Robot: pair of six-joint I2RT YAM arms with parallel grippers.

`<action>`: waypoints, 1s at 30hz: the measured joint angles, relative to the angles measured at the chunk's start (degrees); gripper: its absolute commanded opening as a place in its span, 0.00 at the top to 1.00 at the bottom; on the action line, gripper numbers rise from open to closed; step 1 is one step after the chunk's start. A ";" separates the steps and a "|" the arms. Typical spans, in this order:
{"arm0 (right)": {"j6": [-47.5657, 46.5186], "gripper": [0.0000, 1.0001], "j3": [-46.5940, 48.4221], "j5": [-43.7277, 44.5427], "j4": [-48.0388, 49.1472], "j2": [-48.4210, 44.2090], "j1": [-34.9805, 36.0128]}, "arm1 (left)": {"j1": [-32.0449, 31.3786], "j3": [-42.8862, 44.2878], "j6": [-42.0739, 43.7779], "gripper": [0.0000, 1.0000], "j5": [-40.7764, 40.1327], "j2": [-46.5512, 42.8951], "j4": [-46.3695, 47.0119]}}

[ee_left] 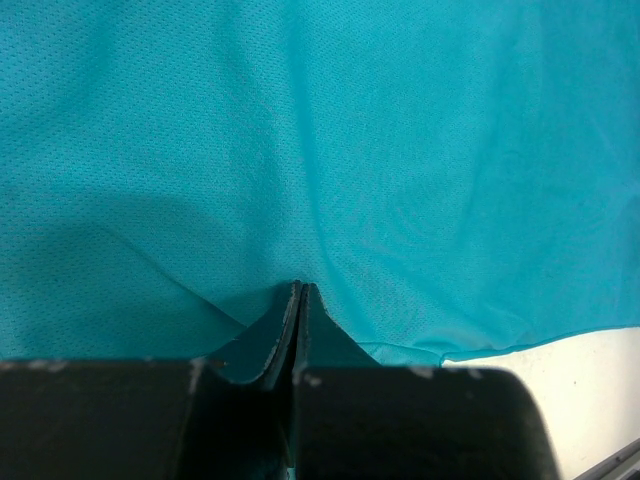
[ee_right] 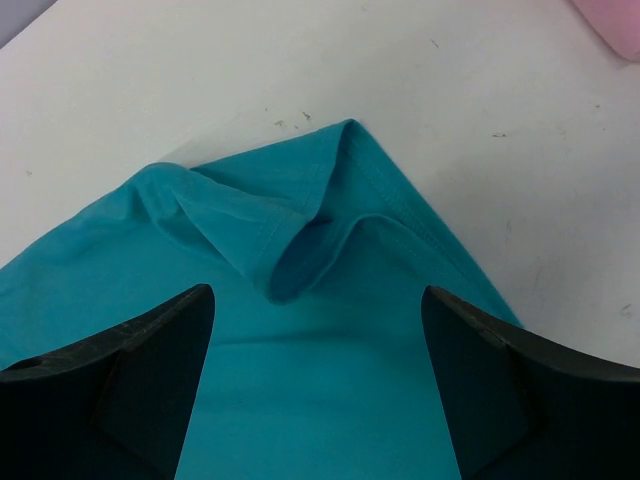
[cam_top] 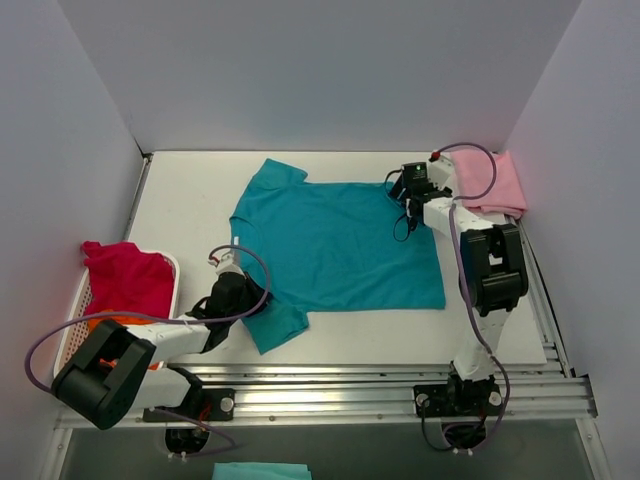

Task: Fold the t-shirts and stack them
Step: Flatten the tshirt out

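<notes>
The teal short-sleeved soft fabric t-shirt [cam_top: 335, 250] lies spread flat in the middle of the white table [cam_top: 190, 190]. Its neck is toward the left of the top view and its hem toward the right. One sleeve points to the upper left and the other to the lower left.

The left gripper [cam_top: 243, 290] sits at the shirt's lower-left edge, between the neck and the lower sleeve. In the left wrist view the left gripper [ee_left: 300, 292] fills the bottom of the frame. Its two dark fingers [ee_left: 260, 350] are pressed together with a ridge of teal cloth pinched between them — clenched on the teal t-shirt.

The right gripper [cam_top: 405, 200] is at the shirt's upper-right corner. In the right wrist view the right gripper [ee_right: 316, 292] has its black fingers [ee_right: 130, 380] spread wide, released, one in each lower corner of the frame. Between them lies the hem corner [ee_right: 320, 215], turned over on itself in a small fold. Whether the fingers touch the cloth cannot be told.

A folded pale pink t-shirt [cam_top: 497, 180] rests at the upper right of the table, just beyond the right arm; a sliver of it shows at the upper right of the right wrist view [ee_right: 612, 18]. At the left edge, a magenta-red t-shirt [cam_top: 125, 275] is draped over the rim of a white plastic basket [cam_top: 70, 340]. Just below it in the basket, a strip of the orange t-shirt [cam_top: 105, 322] shows.
</notes>
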 measured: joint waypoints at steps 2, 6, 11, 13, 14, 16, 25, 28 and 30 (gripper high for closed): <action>0.20 0.20 0.63 -0.63 0.35 0.48 0.00 | 0.00 0.00 0.00 0.98 -0.09 0.11 0.04; 0.66 0.21 3.19 -1.38 1.55 2.91 0.00 | 0.00 0.00 0.00 0.98 -0.11 1.29 0.26; 1.11 0.23 5.09 -2.25 2.21 6.67 0.00 | 0.00 0.04 -0.17 0.98 -0.09 3.15 2.75; 1.25 0.25 5.53 -2.56 2.23 7.82 0.00 | 0.00 0.15 -0.17 0.98 -0.09 4.02 3.89; 1.29 0.28 5.55 -2.71 2.27 8.24 0.00 | 0.00 0.22 -0.20 0.98 -0.07 4.42 4.37; 1.42 0.33 5.66 -2.91 2.21 8.70 0.00 | 0.00 0.28 -0.20 0.98 -0.07 5.16 5.46; 1.33 0.46 8.79 -3.17 2.05 8.83 0.00 | 0.00 1.16 -0.22 0.98 0.13 9.16 10.19; 1.14 0.46 9.40 -3.15 2.05 8.83 0.00 | 0.00 1.27 -0.24 0.98 0.22 9.99 11.30; 1.05 0.46 9.57 -3.15 1.97 8.83 0.00 | 0.00 1.29 -0.24 0.98 0.28 10.29 11.74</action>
